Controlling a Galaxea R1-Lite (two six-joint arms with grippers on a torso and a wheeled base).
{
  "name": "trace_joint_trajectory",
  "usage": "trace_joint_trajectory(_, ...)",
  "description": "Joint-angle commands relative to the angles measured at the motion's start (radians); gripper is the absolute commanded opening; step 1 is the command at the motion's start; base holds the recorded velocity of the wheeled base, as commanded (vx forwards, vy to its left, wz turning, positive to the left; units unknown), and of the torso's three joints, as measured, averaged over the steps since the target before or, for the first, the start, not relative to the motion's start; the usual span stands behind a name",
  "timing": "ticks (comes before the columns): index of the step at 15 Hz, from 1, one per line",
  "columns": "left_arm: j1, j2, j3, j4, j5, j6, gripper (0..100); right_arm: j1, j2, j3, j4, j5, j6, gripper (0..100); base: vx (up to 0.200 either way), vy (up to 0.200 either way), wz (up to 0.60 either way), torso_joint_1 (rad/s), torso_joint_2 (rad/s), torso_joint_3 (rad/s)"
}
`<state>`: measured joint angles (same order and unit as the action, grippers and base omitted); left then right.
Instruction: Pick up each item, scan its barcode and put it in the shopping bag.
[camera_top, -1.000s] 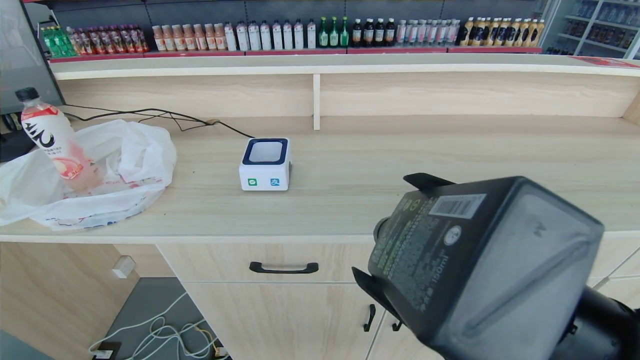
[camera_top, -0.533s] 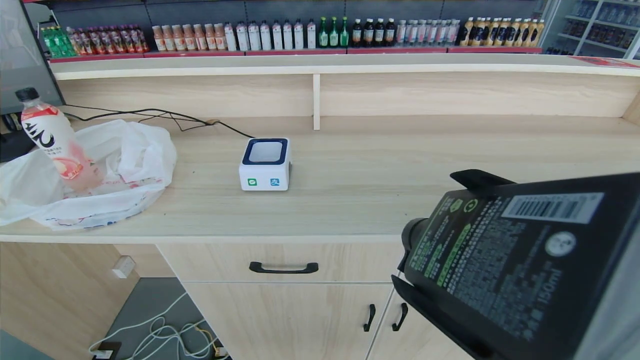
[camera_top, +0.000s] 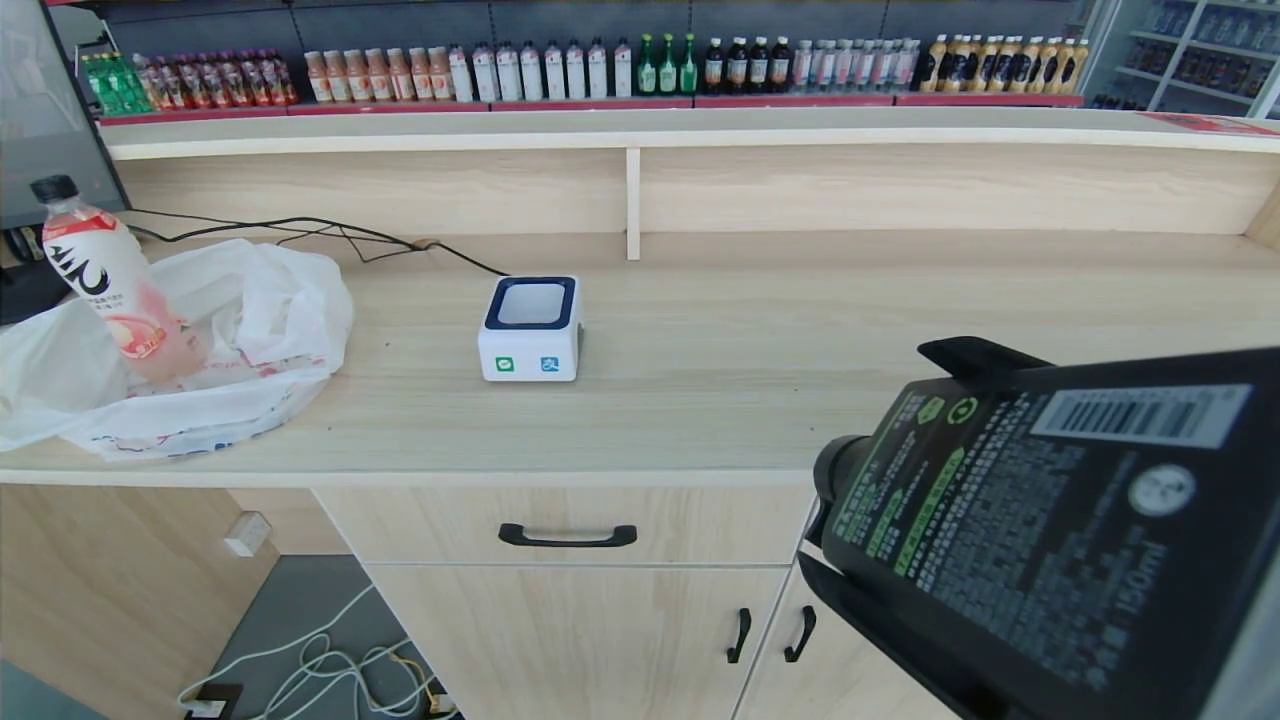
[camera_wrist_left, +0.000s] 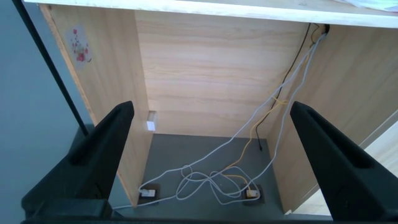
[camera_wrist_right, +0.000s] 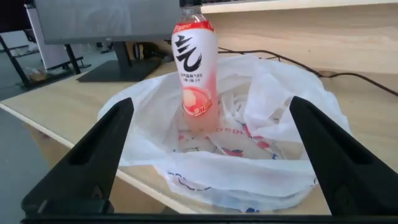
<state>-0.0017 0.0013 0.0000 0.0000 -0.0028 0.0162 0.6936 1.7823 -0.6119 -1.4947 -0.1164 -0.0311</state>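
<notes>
- Black bottle (camera_top: 1040, 540) is aloft, clamped between the widely spread fingers of the right claw (camera_top: 880, 470), with its barcode (camera_top: 1140, 415) facing up.
- Scanner (camera_top: 531, 327) is to the claw's left and ahead, window up. Roll the wrist so the barcode faces down, then hold level just above it.
- Shopping bag (camera_top: 290, 300) is further left, past the scanner. Release only over its mouth.

black bottle (camera_top: 1050, 520) cropped at edge, shelf bottles (camera_top: 600, 70) tiny

Shop, drink shelves (camera_top: 600, 70), checkout counter (camera_top: 750, 340), barcode scanner (camera_top: 531, 328)
</notes>
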Motion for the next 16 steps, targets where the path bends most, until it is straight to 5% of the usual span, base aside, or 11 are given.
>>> trace_joint_trajectory(1,0.000,0.000,0.000,0.000,0.000,0.001,100,0.000,-0.027,0.176,-0.076,0.001,0.011,100,0.000,0.000,0.00,0.000,0.00,0.000)
trace_joint_trajectory(8,0.000,0.000,0.000,0.000,0.001,-0.015,100,0.003,-0.104,0.348,-0.076,-0.003,0.030,100,0.000,0.000,0.00,0.000,0.00,0.000)
trace_joint_trajectory(16,0.000,0.000,0.000,0.000,0.001,-0.019,100,0.003,-0.130,0.388,-0.076,-0.003,0.033,100,0.000,-0.200,0.00,0.002,0.00,0.001)
